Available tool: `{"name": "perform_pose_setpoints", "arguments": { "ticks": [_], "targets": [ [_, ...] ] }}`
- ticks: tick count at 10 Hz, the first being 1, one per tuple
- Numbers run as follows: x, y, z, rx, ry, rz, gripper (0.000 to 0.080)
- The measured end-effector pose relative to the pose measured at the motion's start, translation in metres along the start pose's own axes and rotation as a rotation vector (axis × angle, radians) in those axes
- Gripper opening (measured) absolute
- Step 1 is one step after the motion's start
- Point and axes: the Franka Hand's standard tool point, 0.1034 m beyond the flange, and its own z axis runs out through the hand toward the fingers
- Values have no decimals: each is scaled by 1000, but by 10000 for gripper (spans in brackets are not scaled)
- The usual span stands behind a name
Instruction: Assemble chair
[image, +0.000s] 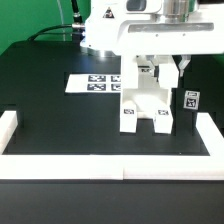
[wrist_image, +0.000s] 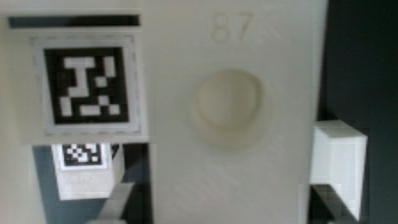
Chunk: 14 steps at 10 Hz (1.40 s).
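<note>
1. Gripper (image: 152, 66) clamped, apparently on the chair (image: 143, 104) at its upright top; chair stands on the table (image: 60, 125), just beside the marker board (image: 93, 83).
2. Best handled vertical, pressed straight down, clear of the loose leg (image: 190, 100).

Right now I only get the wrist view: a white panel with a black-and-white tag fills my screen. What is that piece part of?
Observer: It belongs to the chair, which stands upright on a black table.
Operator: Is anything else on that table?
Observer: A flat marker board lies on the exterior view's left of the chair.
Operator: Any loose bits?
Observer: One small tagged part stands just beside the chair, on the exterior view's right.
</note>
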Motion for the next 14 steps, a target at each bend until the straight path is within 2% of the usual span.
{"name": "perform_pose_setpoints", "arguments": {
  "ticks": [5,12,13,14],
  "targets": [
    [-1,5,21,-14,-14,-11,288],
    [1,5,23,-14,-7,-11,288],
    [1,5,23,-15,-7,-11,470],
    [1,5,23,-15,-7,-11,586]
  ]
}}
